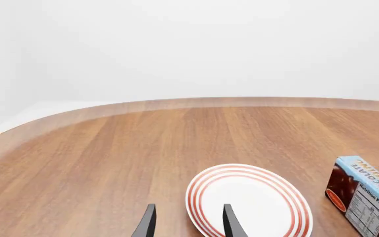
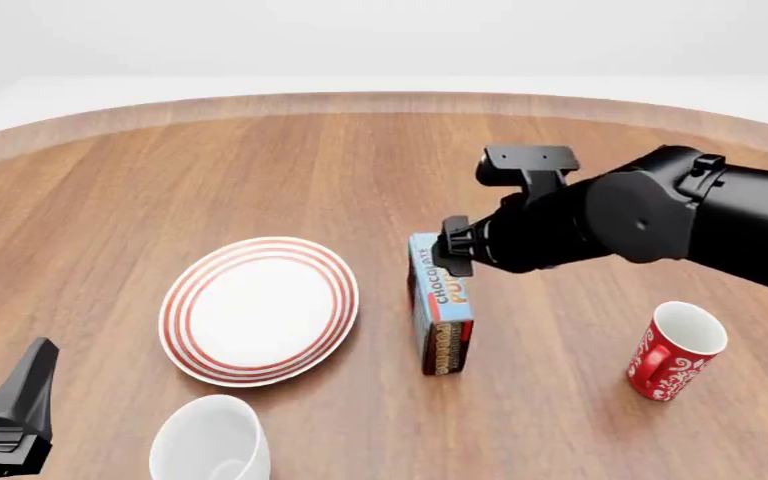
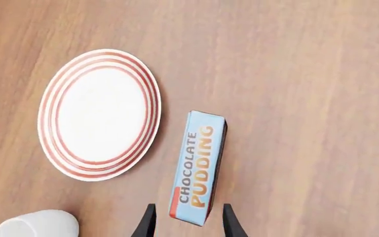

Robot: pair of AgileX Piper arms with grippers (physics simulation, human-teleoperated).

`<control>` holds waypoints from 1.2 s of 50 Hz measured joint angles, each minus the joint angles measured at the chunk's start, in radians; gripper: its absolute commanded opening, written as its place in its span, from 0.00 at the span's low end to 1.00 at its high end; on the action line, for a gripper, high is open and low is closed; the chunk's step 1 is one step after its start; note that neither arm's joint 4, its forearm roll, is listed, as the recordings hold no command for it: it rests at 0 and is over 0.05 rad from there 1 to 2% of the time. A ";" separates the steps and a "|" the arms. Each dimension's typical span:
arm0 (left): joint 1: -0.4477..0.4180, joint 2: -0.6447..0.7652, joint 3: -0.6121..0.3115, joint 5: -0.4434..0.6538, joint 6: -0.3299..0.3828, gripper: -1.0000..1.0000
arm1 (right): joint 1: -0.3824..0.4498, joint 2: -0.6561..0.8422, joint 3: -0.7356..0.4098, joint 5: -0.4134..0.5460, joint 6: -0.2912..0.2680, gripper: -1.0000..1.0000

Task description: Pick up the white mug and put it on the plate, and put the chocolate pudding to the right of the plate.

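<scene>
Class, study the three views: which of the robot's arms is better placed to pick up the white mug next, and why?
Probably the left. Its end effector sits open beside the white mug, while the right end effector hovers over the chocolate pudding, farther away.

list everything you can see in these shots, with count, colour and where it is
plate: 1, white with red rings, left of centre on the table, nothing on it
chocolate pudding: 1, light blue box with orange lettering and a dark brown end, just right of the plate, apart from it
white mug: 1, plain white, near edge, in front of the plate
red mug: 1, red with white patterns, white inside, upright at the right
table: 1, brown wood, under everything
left claw: 1, black, open, low at the near left
right claw: 1, black, open, above the pudding box's far end
</scene>
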 measured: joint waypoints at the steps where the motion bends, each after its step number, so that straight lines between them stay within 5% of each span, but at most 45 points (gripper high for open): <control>1: 0.000 0.000 0.000 0.000 0.000 1.00 | 0.001 -0.005 0.005 -0.002 0.000 1.00; 31: 0.000 0.000 0.000 0.000 0.000 1.00 | 0.020 -0.181 0.179 -0.075 -0.066 1.00; 60: 0.000 0.000 0.000 0.000 0.000 1.00 | 0.073 -0.297 0.375 -0.230 -0.208 1.00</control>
